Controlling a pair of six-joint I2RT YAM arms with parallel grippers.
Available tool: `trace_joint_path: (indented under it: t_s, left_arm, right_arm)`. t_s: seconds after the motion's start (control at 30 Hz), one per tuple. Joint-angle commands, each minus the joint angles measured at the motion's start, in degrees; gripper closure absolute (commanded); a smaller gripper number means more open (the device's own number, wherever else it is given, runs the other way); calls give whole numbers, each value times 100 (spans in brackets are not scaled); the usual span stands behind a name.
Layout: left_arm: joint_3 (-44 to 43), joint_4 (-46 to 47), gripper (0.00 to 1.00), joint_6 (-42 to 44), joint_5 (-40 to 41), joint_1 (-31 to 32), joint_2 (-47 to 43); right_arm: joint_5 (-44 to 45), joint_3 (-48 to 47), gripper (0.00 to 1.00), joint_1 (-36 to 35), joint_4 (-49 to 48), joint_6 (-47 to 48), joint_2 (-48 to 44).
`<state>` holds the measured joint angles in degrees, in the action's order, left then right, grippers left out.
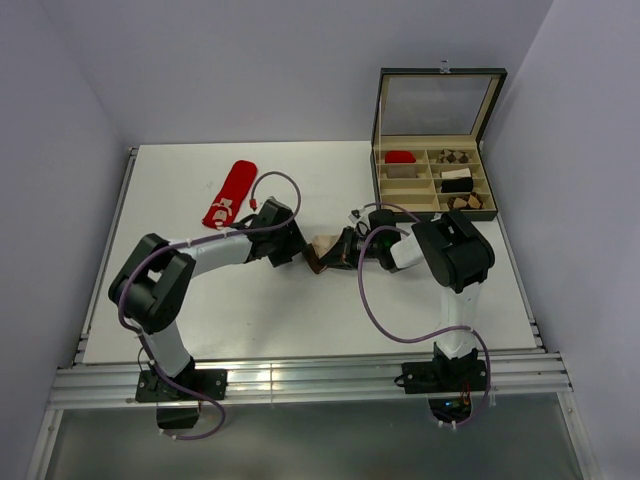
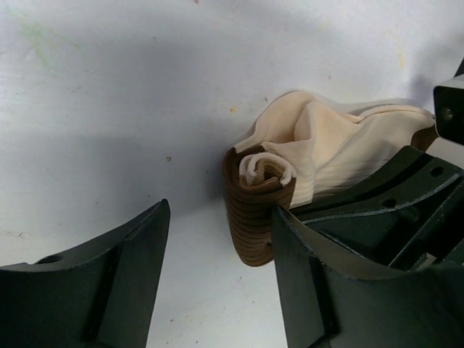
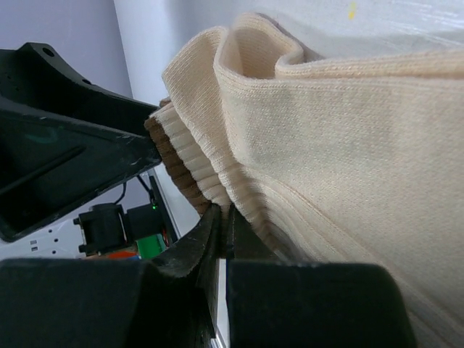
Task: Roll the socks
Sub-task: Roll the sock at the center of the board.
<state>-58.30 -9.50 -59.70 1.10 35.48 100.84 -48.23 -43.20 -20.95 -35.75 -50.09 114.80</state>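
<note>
From above, there are two socks on the white table (image 1: 200, 300). The red sock (image 1: 230, 193) lies flat and alone at the far left. Its long axis slants from far right to near left, and the end with the white marks is the nearer one. The cream sock (image 1: 325, 250) is a small bunched lump at mid-table, running left to right under the right gripper. The left gripper (image 1: 300, 250) is at one end of it and the right gripper (image 1: 345, 250) is at the same end. One box (image 1: 490, 200) stands at the far right corner with its lid (image 1: 438, 100) raised. It holds one red bundle, two brown-patterned bundles and one black-and-white bundle.

In the left wrist view, the cream sock (image 2: 319, 145) is partly rolled. Its ribbed brown band (image 2: 250, 217) curls around a small cream coil facing the camera. The loose, creased body runs away to the upper right and passes under the right gripper (image 2: 406, 196). The left gripper (image 2: 221, 210) is released, with its jaws well apart. The brown band rests against one finger (image 2: 319, 283), while the other finger (image 2: 109, 283) stands clear of the sock on bare table.

In the right wrist view, the cream sock (image 3: 326, 145) fills the picture, ribbed and folded, with its brown edge toward the left. The right gripper (image 3: 223, 225) is clenched, and its two fingers meet on the sock's fabric at the seam. One finger (image 3: 72, 159) of the left gripper sits just beside the brown edge.
</note>
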Motion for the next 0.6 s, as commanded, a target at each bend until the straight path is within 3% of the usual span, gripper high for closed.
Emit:
trace_joint_path:
  t_s: [0.0, 0.33, 0.57]
  left_arm:
    - [-76, 466, 35, 20, -49, 64, -266]
    - [-32, 677, 30, -24, -58, 73, -82]
    - [-234, 361, 40, 55, 74, 90, 260]
  right_arm:
    - [472, 23, 100, 30, 955, 420, 297]
    - [516, -197, 100, -23, 1245, 631, 235]
    - [604, -286, 100, -146, 1369, 711, 209]
